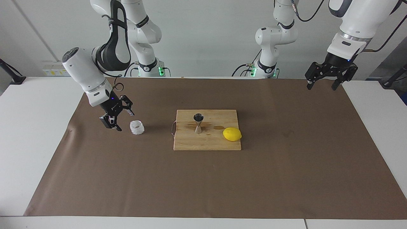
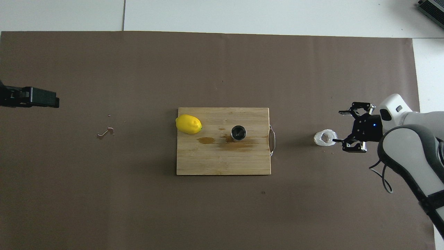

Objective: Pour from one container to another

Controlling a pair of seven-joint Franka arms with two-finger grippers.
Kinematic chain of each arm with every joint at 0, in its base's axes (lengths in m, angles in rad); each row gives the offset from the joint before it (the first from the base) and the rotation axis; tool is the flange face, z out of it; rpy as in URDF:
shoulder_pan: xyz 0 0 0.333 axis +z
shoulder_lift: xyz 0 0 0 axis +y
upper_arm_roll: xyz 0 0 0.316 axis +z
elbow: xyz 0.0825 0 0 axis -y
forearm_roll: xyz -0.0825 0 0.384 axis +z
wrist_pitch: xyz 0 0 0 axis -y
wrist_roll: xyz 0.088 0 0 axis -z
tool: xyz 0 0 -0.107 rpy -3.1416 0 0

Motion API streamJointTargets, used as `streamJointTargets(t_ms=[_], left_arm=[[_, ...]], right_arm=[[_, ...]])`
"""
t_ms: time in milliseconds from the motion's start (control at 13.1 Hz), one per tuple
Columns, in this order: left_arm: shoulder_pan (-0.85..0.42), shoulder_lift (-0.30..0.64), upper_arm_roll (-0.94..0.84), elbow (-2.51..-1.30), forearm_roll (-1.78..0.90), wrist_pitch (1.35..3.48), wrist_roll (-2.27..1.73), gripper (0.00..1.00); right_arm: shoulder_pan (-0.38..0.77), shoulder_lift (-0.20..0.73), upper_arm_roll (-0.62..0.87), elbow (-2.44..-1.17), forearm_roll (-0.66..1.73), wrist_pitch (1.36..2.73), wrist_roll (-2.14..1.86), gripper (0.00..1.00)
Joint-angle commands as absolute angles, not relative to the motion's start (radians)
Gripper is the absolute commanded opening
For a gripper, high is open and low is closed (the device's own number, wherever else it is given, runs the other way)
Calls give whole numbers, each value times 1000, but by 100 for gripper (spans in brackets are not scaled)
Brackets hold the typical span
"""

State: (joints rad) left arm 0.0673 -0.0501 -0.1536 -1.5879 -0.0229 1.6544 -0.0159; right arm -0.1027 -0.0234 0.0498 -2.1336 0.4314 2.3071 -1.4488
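The small textured glass cup [image 1: 137, 127] [image 2: 325, 138] stands upright on the brown mat toward the right arm's end of the table. My right gripper [image 1: 125, 121] [image 2: 338, 126] hangs raised near it, higher than the cup, open, with nothing between its fingers; the cup sits below its fingertips, toward the table's middle. The steel hourglass jigger [image 1: 198, 122] [image 2: 238, 133] stands upright on the wooden cutting board [image 1: 206, 143] [image 2: 222, 159] in the middle. My left gripper [image 1: 321, 86] [image 2: 54, 101] waits raised and open over the left arm's end of the table.
A yellow lemon [image 1: 232, 134] [image 2: 188, 124] lies on the board's corner toward the left arm. Wet stains [image 2: 222, 142] mark the board beside the jigger. A small spill [image 2: 105, 132] sits on the brown mat [image 1: 286, 178] nearer the left arm's end.
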Motion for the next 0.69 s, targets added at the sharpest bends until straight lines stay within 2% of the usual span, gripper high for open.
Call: streamJointTargets(t_ms=[0,229,610], left_arm=[[58,-54,-144,-1580,-11,1644,-12,100],[63,-48,-144,-1580,-11,1646,-11,100],[81,-57,-133,-1585,-17,1638,-15,100]], right_arm=[[-78,-25,60,-2024,307,2234,-1184,100],[-43,-17,66,-1878,128,2102,-811,100],[-11,-15,67,-1706,55,1881,-218,100]])
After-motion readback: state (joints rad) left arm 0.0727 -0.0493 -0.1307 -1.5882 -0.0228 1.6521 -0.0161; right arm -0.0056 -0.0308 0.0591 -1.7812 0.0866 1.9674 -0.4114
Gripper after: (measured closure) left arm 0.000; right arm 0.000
